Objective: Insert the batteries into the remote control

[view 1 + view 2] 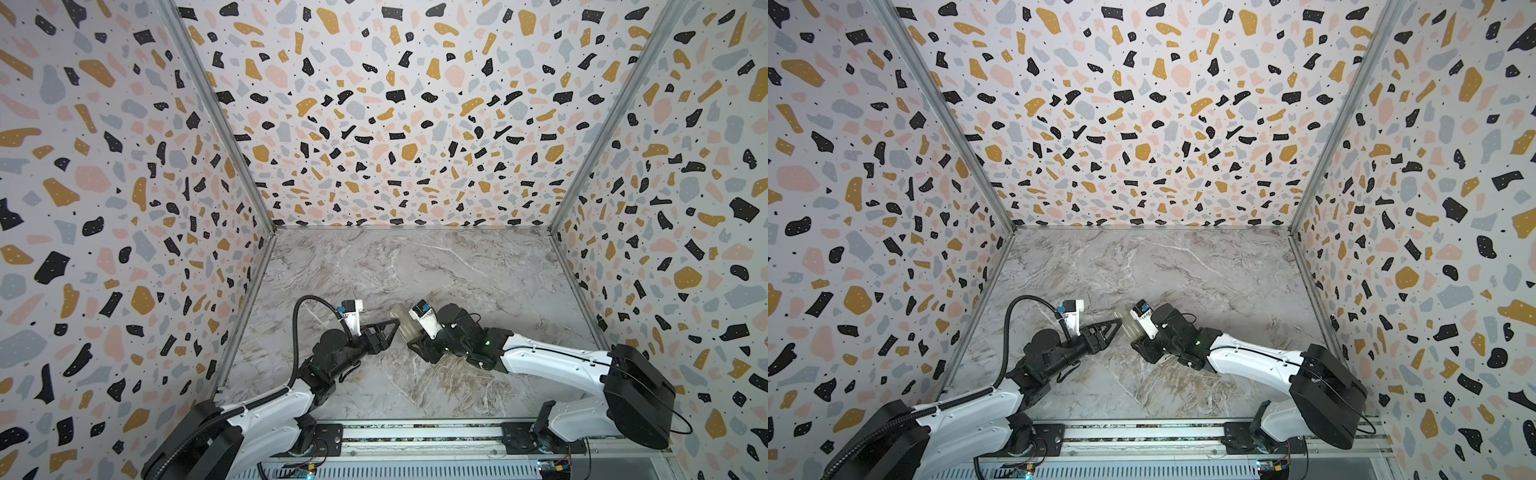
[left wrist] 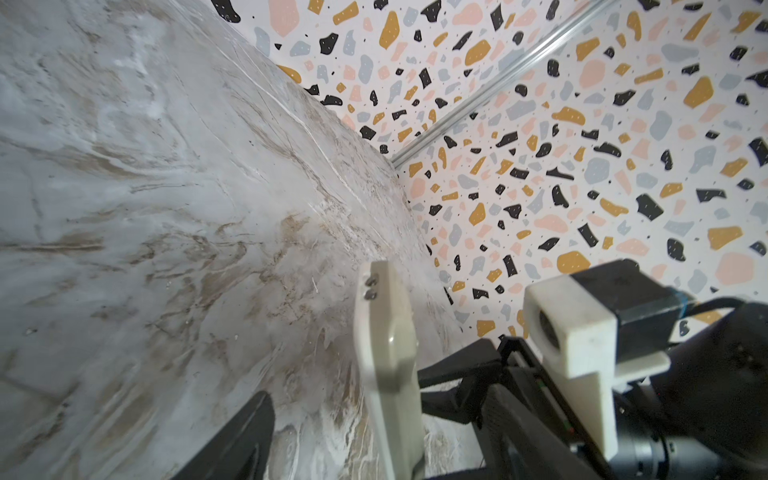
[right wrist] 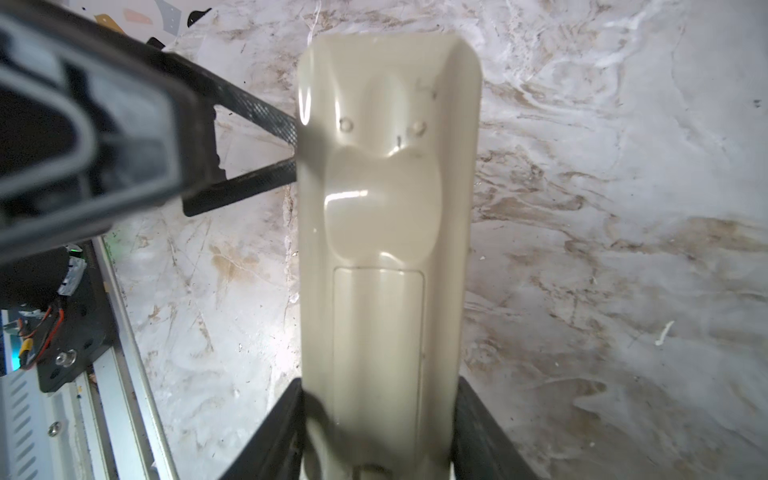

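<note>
1. The slim cream plastic remote control [image 3: 386, 249] was held above the grey-marbled worktop [image 1: 415, 270], over its front middle. Its plain back faced the right wrist camera, and a rectangular cover panel [image 3: 378, 332] sat flush over what was judged to be the battery recess.
2. No batteries could be seen in any view, whether on the worktop or in a gripper. Whether they already lay under the panel could not be told.
3. The right gripper [image 3: 376, 390] was clamped on the handset's lower end, with one black finger on each long edge. The hold appeared meant to steady the remote while leaving its back and upper half free for the other arm.
4. The left gripper [image 1: 392, 324] stood with its fingers apart at the remote's upper part. In the left wrist view the handset showed edge-on between them, and one finger [image 2: 253, 432] stood clear of its face, so this gripper held nothing.
5. Even with the panel seated and the left gripper holding nothing, the job looked still under way, though the pictures could not settle that.
6. Terrazzo-patterned walls [image 1: 374, 124] enclosed the worktop on three sides.
</note>
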